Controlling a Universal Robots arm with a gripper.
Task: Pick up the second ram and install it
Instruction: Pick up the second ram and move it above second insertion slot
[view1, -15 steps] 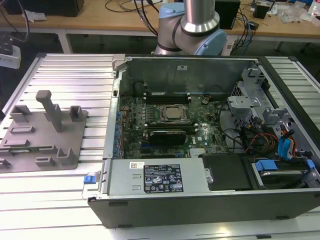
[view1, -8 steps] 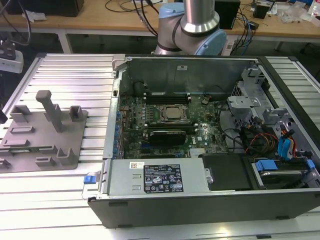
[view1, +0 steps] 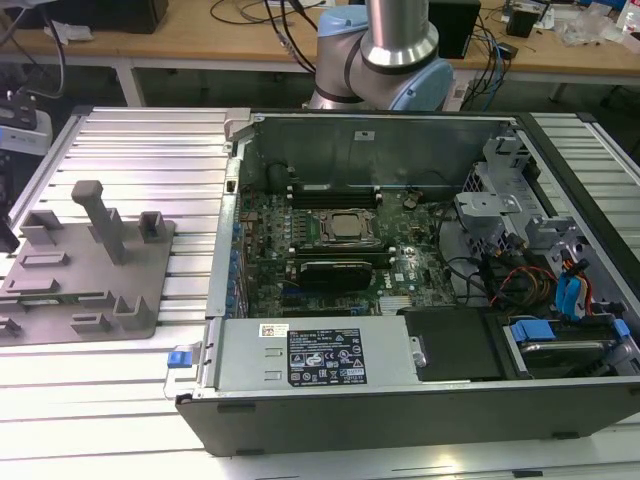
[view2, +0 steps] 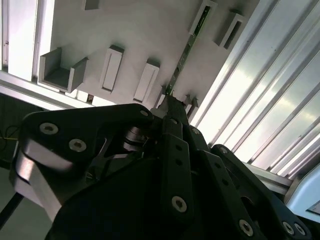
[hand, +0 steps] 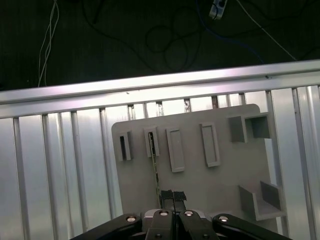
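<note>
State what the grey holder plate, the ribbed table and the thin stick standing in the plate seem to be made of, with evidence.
The holder plate looks like matt grey plastic: uniform, dull. The ribbed table is likely bare aluminium: silvery, bright glare. The second ram seems to be green circuit board, seen edge-on; uncertain.

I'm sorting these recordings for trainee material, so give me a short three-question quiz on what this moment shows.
1. True or false: the computer case has its side cover closed.
2. In the first wrist view, the second ram appears: A) lying flat with its chips facing the camera; B) edge-on, as a thin line at the gray fixture plate; C) seated inside the computer case.
3. Fill in: in the first wrist view, the gripper is nearest to the ____.

Key: 1 false, the case lies open with the board in sight; 2 B; 3 second ram.
</note>
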